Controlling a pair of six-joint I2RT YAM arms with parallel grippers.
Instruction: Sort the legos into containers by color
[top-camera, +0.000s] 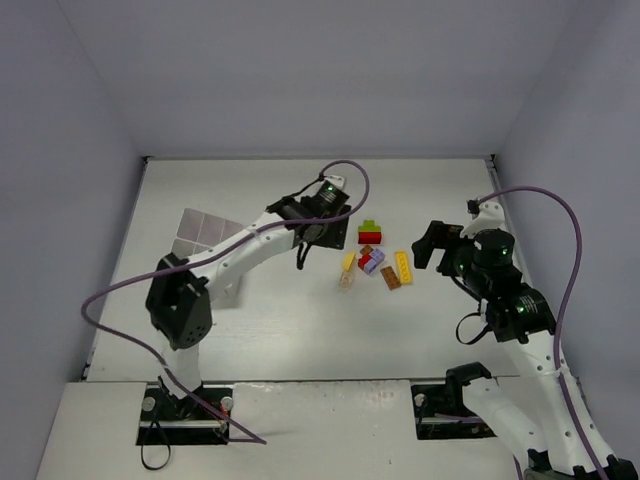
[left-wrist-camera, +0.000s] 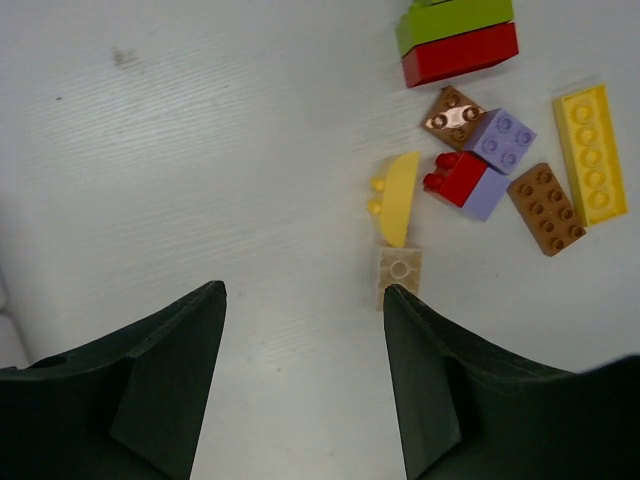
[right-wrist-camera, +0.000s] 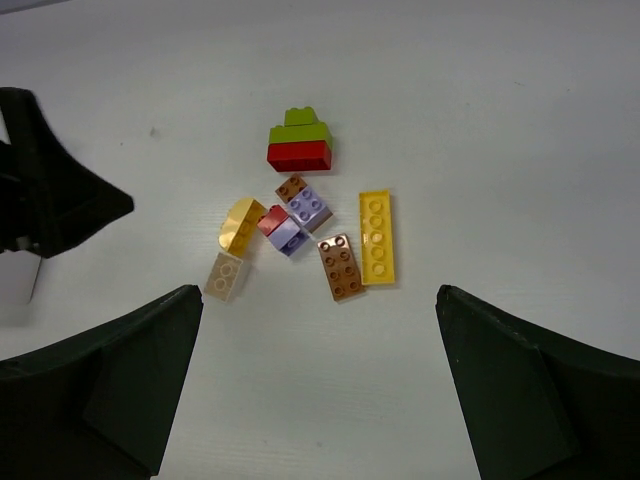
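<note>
**While both claws hang spread, the nearest brick sits just off-centre**

As nothing is pinched at this moment, I judge that the step in hand is a first pick. The legos (top-camera: 375, 258) lie in one loose group on the desk (top-camera: 280, 330), between the two arms. The tray (top-camera: 203, 228) is well apart from them at the left, partly under the left arm. The left claw (left-wrist-camera: 302, 300) hangs spread above the desk, with its right finger just beside the beige brick (left-wrist-camera: 399, 268). The right claw (right-wrist-camera: 318, 300) is spread as well and holds nothing.

To do the pick well, the left claw should shift sideways to its right until the beige brick sits between the fingers, and only then descend. The pale yellow brick (left-wrist-camera: 398, 198) seems to touch the beige one, so a careless closing may drag it along.

The beige brick shows two studs in the right wrist view. Its long axis, as far as I can tell, continues the line of the pale yellow brick. That one lies on its side, with its long axis running away from the left claw. The long yellow plate (left-wrist-camera: 590, 153) and the orange-brown brick (left-wrist-camera: 546, 208) lie side by side, almost parallel, and also point away.
</note>
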